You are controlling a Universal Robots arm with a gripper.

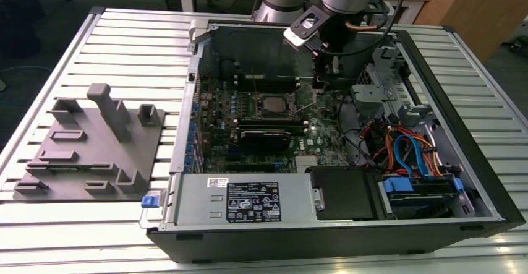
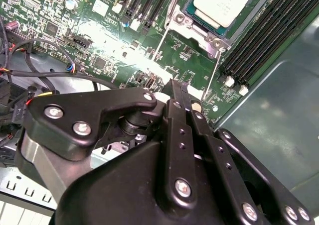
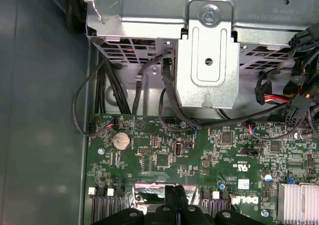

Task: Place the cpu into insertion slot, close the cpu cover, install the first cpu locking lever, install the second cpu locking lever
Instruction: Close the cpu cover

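Jaws: the two thin black fingers lie flat against each other in both wrist views, closed with nothing between them. The gripper [image 1: 323, 87] hangs inside the open computer case [image 1: 462, 181], just beside the insertion slot [image 1: 255, 104] on the exterior view's right of it and low over the motherboard [image 3: 164, 160].

Cpu [image 2: 222, 5]: seated in the insertion slot, silvery top up and lying flat. I cannot tell for certain whether the cpu cover [image 2: 204, 30] is open or fully down.

Levers: a locking lever [image 2: 160, 42] and a second locking lever [image 2: 214, 68] run as thin bright wires from the slot's near corners toward the gripper. Both look free, not tucked under their catches. I cannot tell whether the fingertips touch either one.

Handling (judgement):
- The levers are light, stiff spring wire, smooth and narrow. A closed fingertip pushing on one is likely to slide off unless it bears square on the wire.
- The best purchase is near the free end, away from the slot, where leverage is greatest.
- The cpu is light and rigid, but the contacts below it are fragile. Force belongs on the cover's frame or on the levers, not on the chip's top.
- The cover is thin sheet metal and would bend if loaded unevenly.
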